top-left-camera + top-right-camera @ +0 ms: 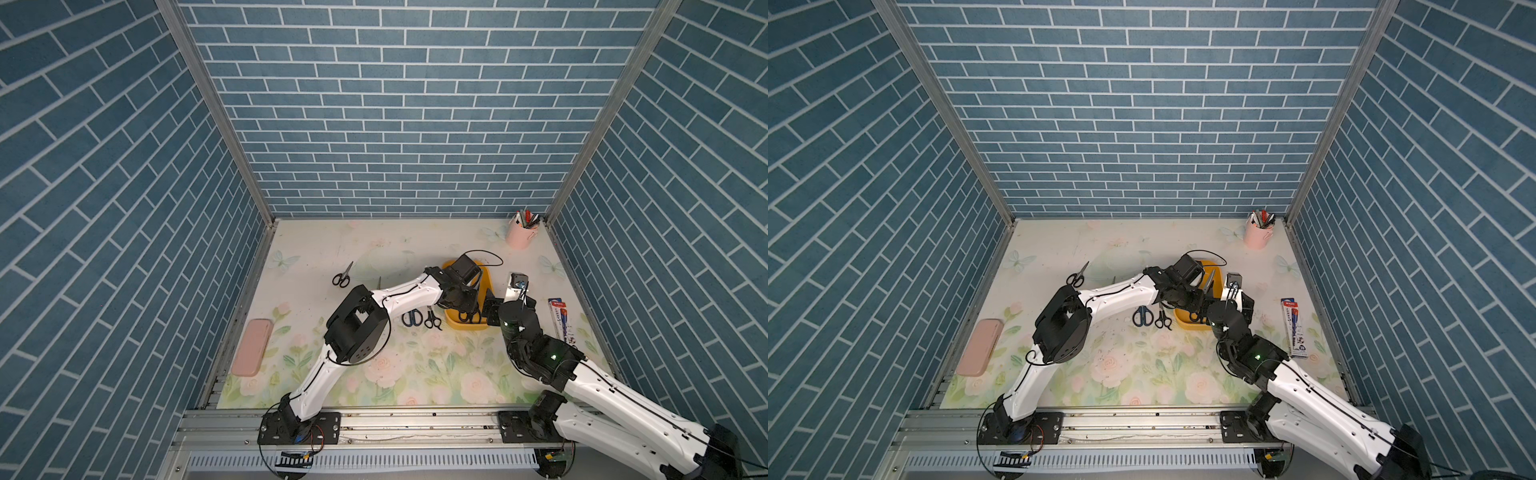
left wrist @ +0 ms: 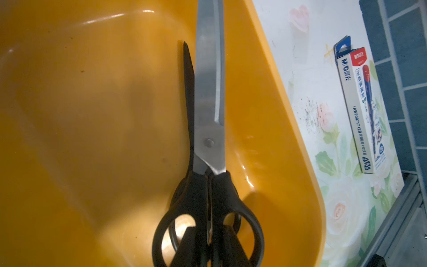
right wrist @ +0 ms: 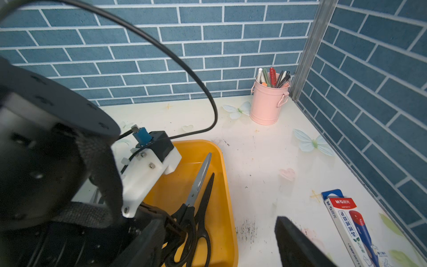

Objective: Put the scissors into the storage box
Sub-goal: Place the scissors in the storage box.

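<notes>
Left gripper (image 2: 209, 253) is clamped on the black handles of the silver-bladed scissors (image 2: 209, 92), which sit over the storage box (image 2: 92, 138). The pair's long axis runs along the box's long axis, with handles at the box's near end, tip toward its far end and blades together. It sits close to the box wall on the pencil pack (image 2: 360, 111) side. We can't tell whether it touches the box floor. A dark pair (image 3: 206, 201) lies in the box just beside it on the same heading, its tip short of the silver tip. Right gripper (image 3: 220, 241) has its fingers apart with nothing between them, and hovers just beside the box's near corner on the pencil-pack side. In both top views the left arm (image 1: 407, 291) and its cable (image 1: 486, 255) cover much of the box, so only the rim and near end show. Three pairs are out on the table (image 1: 415, 249). The blue-handled pair (image 1: 411, 318) and the small black-handled pair (image 1: 433, 321) are just beside the box's near end on the left-arm side, handles near and blades running under the arm. The far pair (image 1: 343, 275) is well apart from the box on that same side, tip pointing away. A lone blade tip (image 1: 379, 282) pokes out from behind the arm. The pink pen cup (image 1: 519, 235) stands beyond the box's far end in the corner. The flat pink case (image 1: 252, 347) lies well apart from the box, at the table edge on the left-arm side.
</notes>
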`<action>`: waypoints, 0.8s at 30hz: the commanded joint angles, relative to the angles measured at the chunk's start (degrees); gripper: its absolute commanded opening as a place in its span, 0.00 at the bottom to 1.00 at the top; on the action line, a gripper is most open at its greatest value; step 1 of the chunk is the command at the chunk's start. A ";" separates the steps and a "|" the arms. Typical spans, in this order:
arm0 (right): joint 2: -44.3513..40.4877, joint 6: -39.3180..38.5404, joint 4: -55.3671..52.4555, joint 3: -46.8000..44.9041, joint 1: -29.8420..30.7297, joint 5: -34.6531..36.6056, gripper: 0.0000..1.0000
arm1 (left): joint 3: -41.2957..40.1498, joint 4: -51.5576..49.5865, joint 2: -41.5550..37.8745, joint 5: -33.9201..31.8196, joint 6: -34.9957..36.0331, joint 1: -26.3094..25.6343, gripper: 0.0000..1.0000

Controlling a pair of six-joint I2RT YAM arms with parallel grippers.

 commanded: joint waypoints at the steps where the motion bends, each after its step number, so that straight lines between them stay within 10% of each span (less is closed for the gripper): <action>1: 0.40 1.90 -0.34 -0.42 0.30 1.43 0.79 | 2.77 -0.87 1.55 0.50 -0.04 -0.27 0.00; 8: 0.15 1.81 -0.21 -0.57 0.26 1.61 0.79 | 3.71 -1.17 1.73 0.59 0.20 -0.23 0.02; 14: -0.85 1.81 -0.40 -0.94 0.26 2.08 0.79 | 4.46 -1.01 -0.72 -0.28 0.72 -0.27 0.55; 24: -1.47 1.46 0.43 -0.67 0.29 2.68 0.79 | 5.44 -2.58 -10.44 -4.33 1.77 0.15 0.57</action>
